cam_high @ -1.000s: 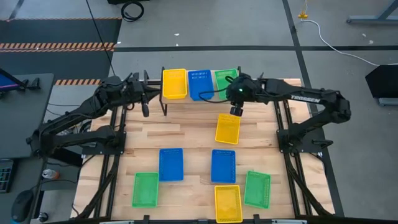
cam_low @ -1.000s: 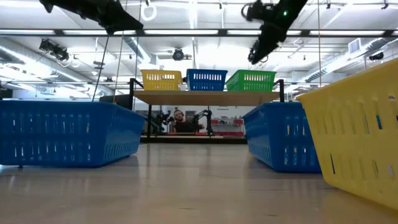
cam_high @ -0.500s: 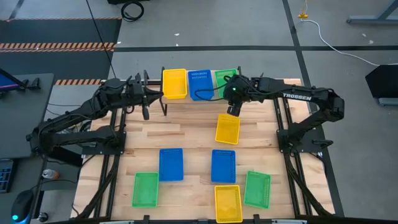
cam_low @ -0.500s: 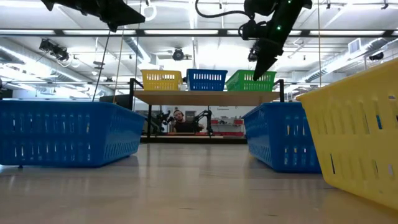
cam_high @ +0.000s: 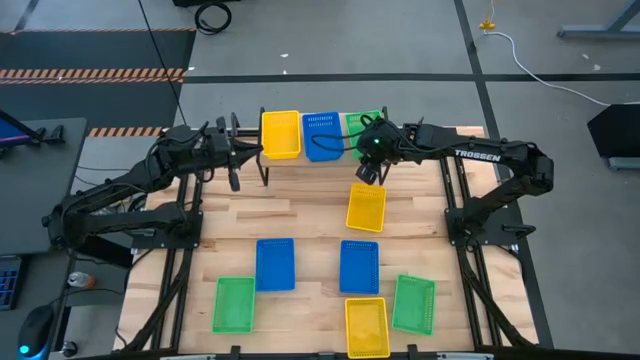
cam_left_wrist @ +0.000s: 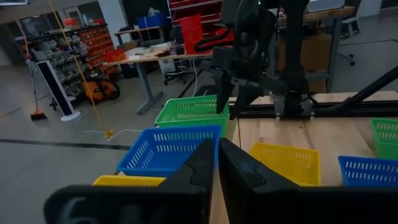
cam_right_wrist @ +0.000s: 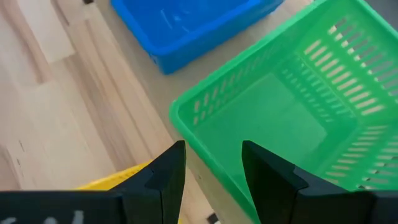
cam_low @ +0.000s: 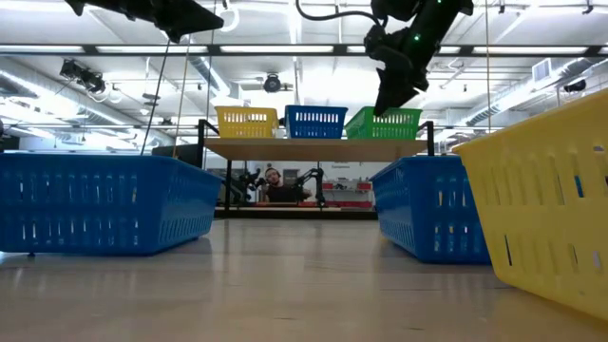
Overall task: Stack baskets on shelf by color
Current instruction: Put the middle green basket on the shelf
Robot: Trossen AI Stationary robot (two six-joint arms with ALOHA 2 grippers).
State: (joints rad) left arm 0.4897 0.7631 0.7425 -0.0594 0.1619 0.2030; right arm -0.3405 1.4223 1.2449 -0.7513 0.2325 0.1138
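On the shelf (cam_low: 313,149) at the table's far edge, a yellow basket (cam_high: 281,134), a blue basket (cam_high: 320,135) and a green basket (cam_high: 358,123) rest on their bottoms side by side. My right gripper (cam_right_wrist: 211,165) hangs open, slanting down, over the green basket's near rim (cam_right_wrist: 205,134), touching nothing; it also shows in the high view (cam_high: 368,170). My left gripper (cam_left_wrist: 217,168) is shut, held level beside the shelf's left end (cam_high: 235,165). A loose yellow basket (cam_high: 366,206) lies on the table in front of the shelf.
Loose baskets lie on the slatted tabletop nearer the front: two blue ones (cam_high: 274,264) (cam_high: 359,266), two green ones (cam_high: 233,304) (cam_high: 414,303) and a yellow one (cam_high: 366,326). Bare wood lies between the shelf and these.
My right gripper has shifted a little toward the table's left and sunk toward the green basket on the shelf, rolling about its own axis as it went. Its fingers have stayed open. The baskets have not moved.
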